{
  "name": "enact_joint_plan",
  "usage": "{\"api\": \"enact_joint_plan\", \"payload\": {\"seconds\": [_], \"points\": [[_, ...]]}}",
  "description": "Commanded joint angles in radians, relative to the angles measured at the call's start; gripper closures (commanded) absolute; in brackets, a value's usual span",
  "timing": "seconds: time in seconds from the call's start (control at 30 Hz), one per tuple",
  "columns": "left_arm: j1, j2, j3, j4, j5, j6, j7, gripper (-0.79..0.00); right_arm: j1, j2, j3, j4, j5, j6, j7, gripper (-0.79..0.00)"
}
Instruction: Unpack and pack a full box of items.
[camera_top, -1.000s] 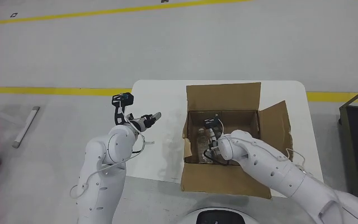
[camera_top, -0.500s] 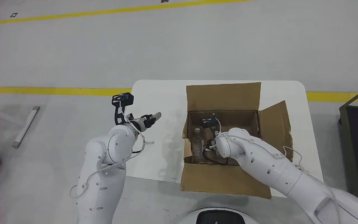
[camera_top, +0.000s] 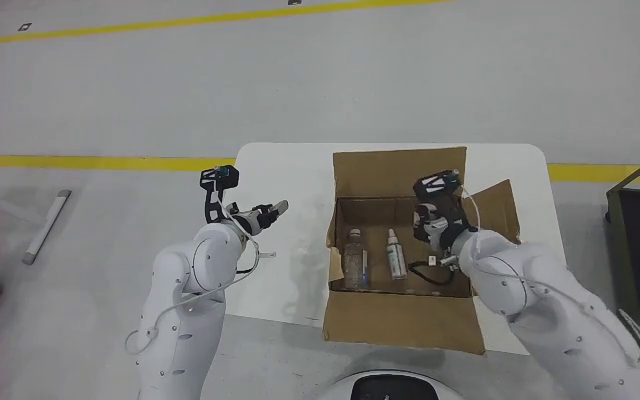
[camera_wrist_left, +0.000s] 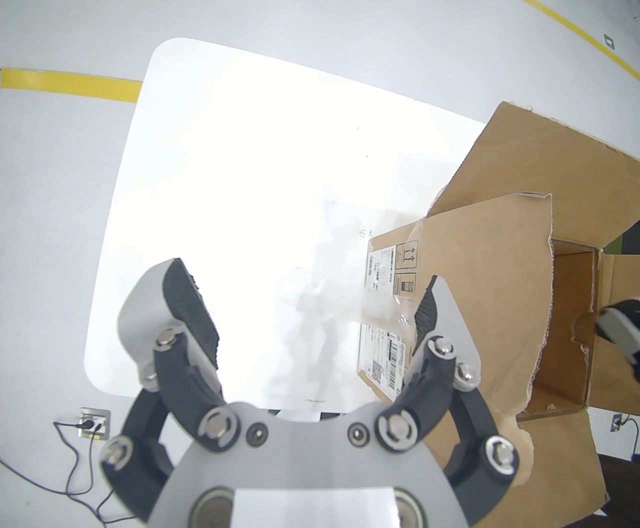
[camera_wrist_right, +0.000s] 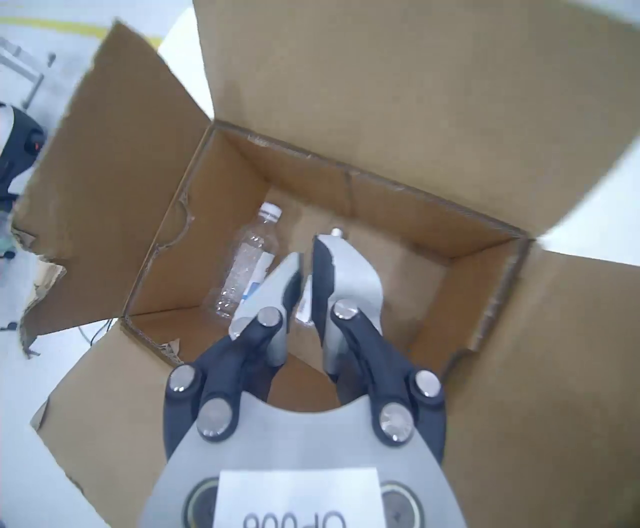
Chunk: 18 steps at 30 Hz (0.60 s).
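Top view: cardboard box holds a clear bottle beside a smaller bottle.

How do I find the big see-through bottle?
Find the open cardboard box on the white table. Two bottles lie side by side on its floor. The clear bottle is the wider one, with a white cap; the other bottle is slimmer.

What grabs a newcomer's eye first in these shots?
The open cardboard box on the white table, with two bottles lying side by side on its floor: a clear bottle and a smaller bottle. The right end effector hangs shut above the box's inside. The left end effector is open over the table beside the box.
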<state>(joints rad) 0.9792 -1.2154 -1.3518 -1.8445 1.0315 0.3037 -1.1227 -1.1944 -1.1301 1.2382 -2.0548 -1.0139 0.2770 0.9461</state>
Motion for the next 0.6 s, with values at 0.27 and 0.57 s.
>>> {"api": "enact_joint_plan", "payload": {"seconds": [0.27, 0.57], "points": [[0.000, 0.000, 0.000, 0.000, 0.000, 0.000, 0.000, -0.785, -0.093, 0.010, 0.103, -0.056, 0.058, -0.060, -0.023, 0.000], [0.000, 0.000, 0.000, 0.000, 0.000, 0.000, 0.000, -0.785, -0.132, 0.013, 0.115, -0.102, -0.027, -0.081, -0.112, 0.000]]}}
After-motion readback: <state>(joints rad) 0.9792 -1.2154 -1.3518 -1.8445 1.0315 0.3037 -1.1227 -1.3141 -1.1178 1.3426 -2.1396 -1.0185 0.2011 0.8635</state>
